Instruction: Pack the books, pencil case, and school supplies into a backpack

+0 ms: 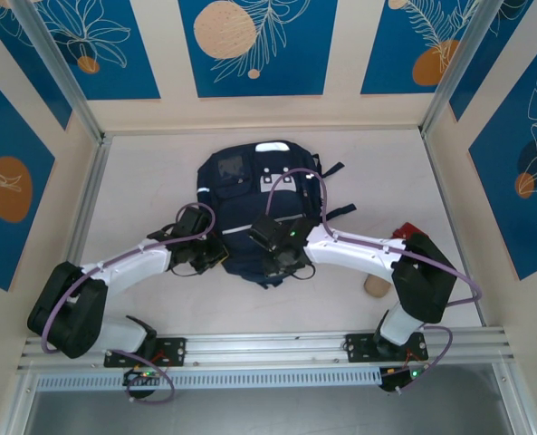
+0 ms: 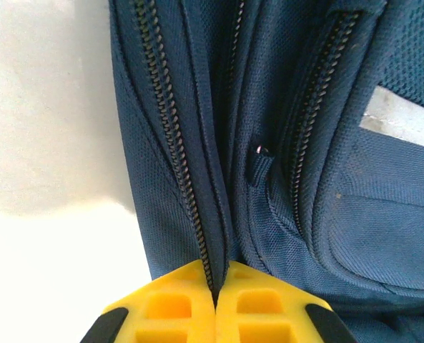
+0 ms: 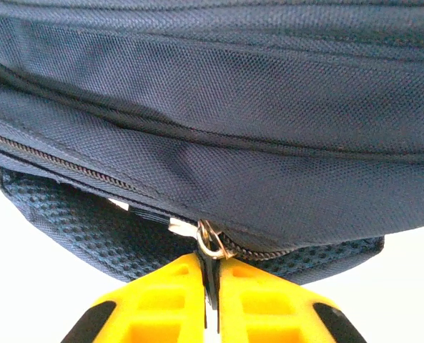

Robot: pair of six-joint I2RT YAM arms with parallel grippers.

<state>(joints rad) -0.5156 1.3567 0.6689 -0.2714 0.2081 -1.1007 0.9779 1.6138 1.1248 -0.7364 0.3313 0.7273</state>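
backpack [image 1: 250, 195] lies flat mid-worktop [image 1: 141, 181], between the 2 arms. left pincer [image 2: 215, 286] pinched fully shut on its zipper seam [image 2: 176, 143] at the bag's near-left edge. right pincer [image 3: 210, 279] clamped on the metal zipper pull [image 3: 213, 240], thin gap showing.

backpack [image 1: 241, 177] near edge hidden under left arm [image 1: 132, 263] and right arm [image 1: 359, 254]; red object [image 1: 404, 228] partly covered
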